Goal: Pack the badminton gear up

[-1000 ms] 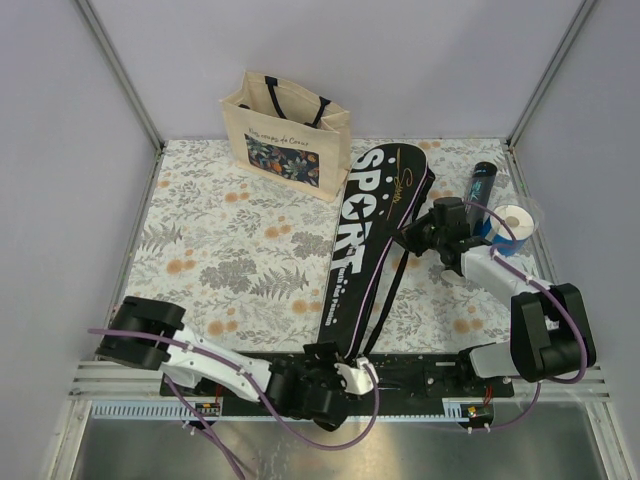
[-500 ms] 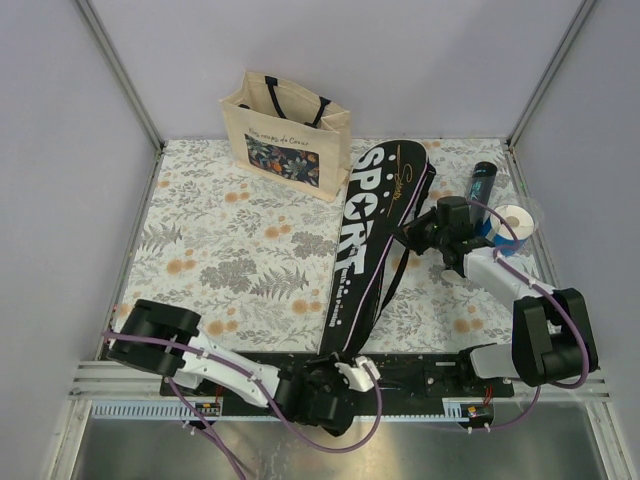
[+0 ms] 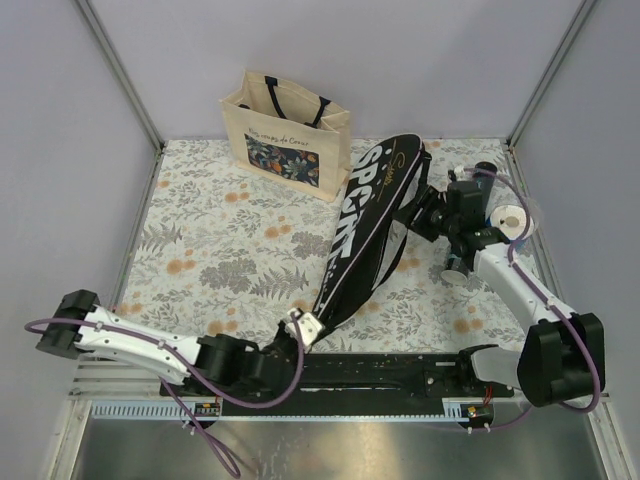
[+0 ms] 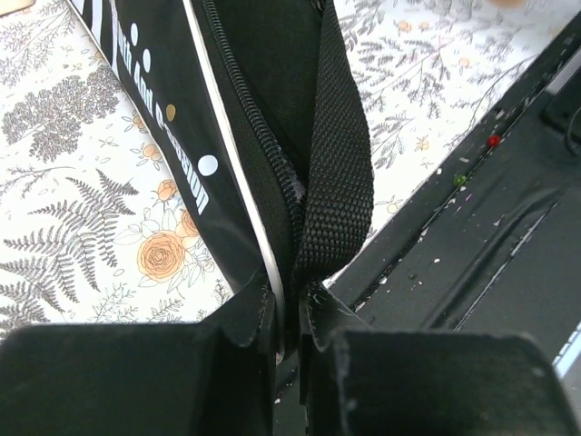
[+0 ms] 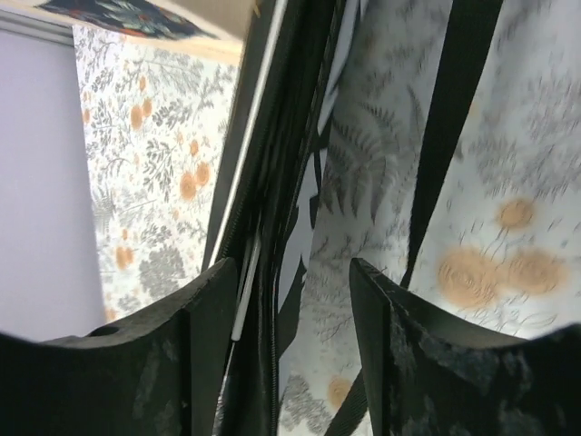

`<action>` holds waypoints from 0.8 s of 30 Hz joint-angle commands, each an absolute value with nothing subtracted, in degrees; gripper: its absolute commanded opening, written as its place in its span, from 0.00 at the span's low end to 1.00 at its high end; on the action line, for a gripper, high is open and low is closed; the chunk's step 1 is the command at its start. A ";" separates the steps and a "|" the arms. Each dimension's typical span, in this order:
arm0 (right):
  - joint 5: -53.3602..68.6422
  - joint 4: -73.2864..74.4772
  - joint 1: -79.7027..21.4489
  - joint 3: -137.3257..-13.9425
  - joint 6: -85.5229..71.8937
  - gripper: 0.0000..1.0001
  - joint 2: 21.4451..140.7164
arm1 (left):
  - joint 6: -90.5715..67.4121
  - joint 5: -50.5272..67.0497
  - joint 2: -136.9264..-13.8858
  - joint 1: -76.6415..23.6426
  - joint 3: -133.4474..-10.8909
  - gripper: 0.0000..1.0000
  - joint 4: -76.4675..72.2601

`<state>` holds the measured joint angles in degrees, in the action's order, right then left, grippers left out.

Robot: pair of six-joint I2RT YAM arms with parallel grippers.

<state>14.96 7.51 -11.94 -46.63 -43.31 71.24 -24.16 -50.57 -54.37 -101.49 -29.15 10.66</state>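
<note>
Nearest, at the front edge of the counter (image 3: 220, 230): clenched hard with the left gripper (image 4: 286, 318) on the narrow tail of the cover (image 3: 365, 225), pinching the zip seam just where the webbing strap (image 4: 340, 163) roots. Swung wide to the left since a second ago, with the elbow now far out, and carried that tail end leftward and off the black base rail.

Mid-counter: no longer lying flat with "SPORT" fully readable, but rolled up onto its long edge, lettering squeezed narrow, strap hanging beneath.

Farther on, at the broad head: raised and pushed back with the right gripper (image 3: 420, 213), fingers standing either side of the cover's rim. Plain from the wrist view: not actually biting, merely straddling.

Beyond that, untouched in the far right corner: the tube (image 3: 486, 170) beside the roll (image 3: 513, 218); at the back, the tote bag (image 3: 285, 125) upright.

Judged as early work: standing the cover up between both ends, probably to reach the zip. Nothing visibly stowed yet, with the tube outside the cover.
</note>
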 commanded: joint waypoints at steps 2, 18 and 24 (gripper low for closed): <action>7.39 13.80 -11.78 -59.49 -22.96 0.60 72.86 | -28.39 -47.02 -43.08 -100.28 -26.11 0.00 8.34; 15.82 6.25 -2.73 -80.06 -11.70 0.57 93.85 | -28.74 -44.65 -33.76 -100.20 -26.72 0.00 17.05; 17.67 7.38 -2.02 -87.96 -4.49 0.57 101.33 | -28.65 -45.61 -31.73 -100.20 -26.98 0.00 19.16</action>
<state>14.35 9.39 -2.04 -80.84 -10.85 98.61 -26.92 -45.63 -33.41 -100.12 -25.67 21.54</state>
